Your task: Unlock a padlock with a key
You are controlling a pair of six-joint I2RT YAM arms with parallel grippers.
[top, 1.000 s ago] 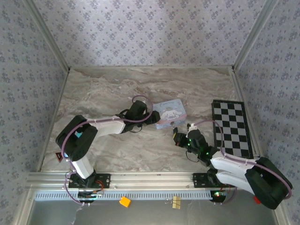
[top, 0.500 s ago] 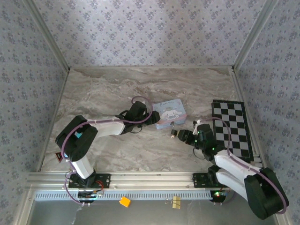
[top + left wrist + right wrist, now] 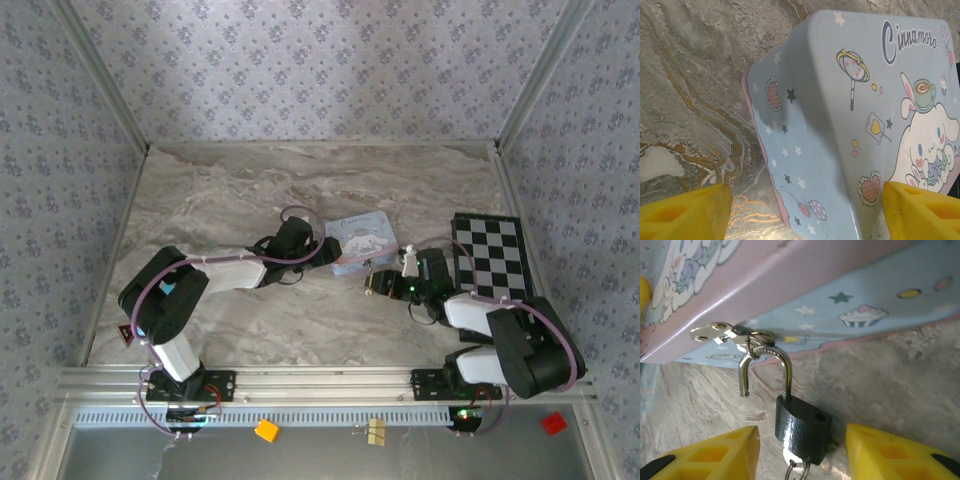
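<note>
Flower-patterned papered walls [image 3: 320, 70] enclose a veined, marble-look surface [image 3: 230, 200]. The left pincer [image 3: 805, 210] is spread wide, its yellow fingertips [image 3: 685, 212] on either side of the near corner of a light-blue cartoon tin [image 3: 840, 115] just ahead of it. Whether they touch the tin cannot be told. The right pincer [image 3: 801, 441] is also spread. The padlock [image 3: 802, 429] hangs between its two fingers, clear of both with a gap on each side. The padlock has a small, glossy blackish block for a body, with rounded corners and a little hole in its face. Its thin, polished shackle [image 3: 775, 357] rises away from the pincer and hooks through a silver hasp [image 3: 715, 332] on the tin's pink-edged rim. One leg of the shackle ends free in the air, out of the body. A silver stub [image 3: 791, 459] with a wire ring juts from the padlock's underside, towards the pincer. Bare surface lies under and beyond the padlock, and the tin's wall stands close ahead. A checkered board [image 3: 495, 270] lies flat behind the right pincer.
</note>
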